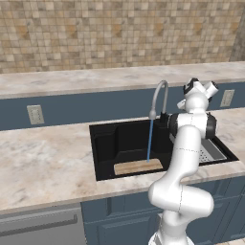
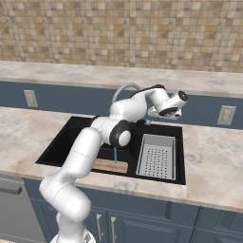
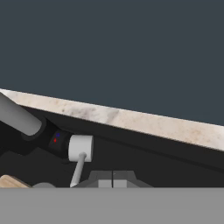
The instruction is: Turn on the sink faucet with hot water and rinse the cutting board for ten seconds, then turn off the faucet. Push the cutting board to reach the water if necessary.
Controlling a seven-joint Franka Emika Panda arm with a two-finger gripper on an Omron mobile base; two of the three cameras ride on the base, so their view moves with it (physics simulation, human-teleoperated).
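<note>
Water (image 1: 150, 139) running: thin light-blue stream falling straight from the tip of the sink faucet (image 1: 159, 97) onto the cutting board (image 1: 138, 167). Board lying flat on the floor of the black sink (image 1: 103, 143), against the near wall, roughly in the middle of the basin in the left base view; stream landing near its right end. From the right base view, only part of the board (image 2: 110, 165) visible beyond the arm, with a short piece of the stream (image 2: 115, 155) above it. Grey perforated drain tray (image 2: 157, 155) seated in the right part of the sink, well apart from the board.

Arm bent over the near edge of the marbled table (image 1: 43, 162), hand raised at the far right of the basin, beside the faucet base. End effector (image 3: 113, 179) clenched, both finger tips pressed together with nothing between them, seen at the bottom of the hand view. Just beyond the tips there, a white cylindrical faucet handle (image 3: 80, 148) with a thin grey lever, next to a dark base bearing small blue and red dots; contact between tips and lever not discernible. Corner of the board (image 3: 12, 182) at the lower left of that view, grey spout pipe (image 3: 17, 116) above it.

Blue backsplash with two wall outlets (image 1: 35, 115) behind the table.
</note>
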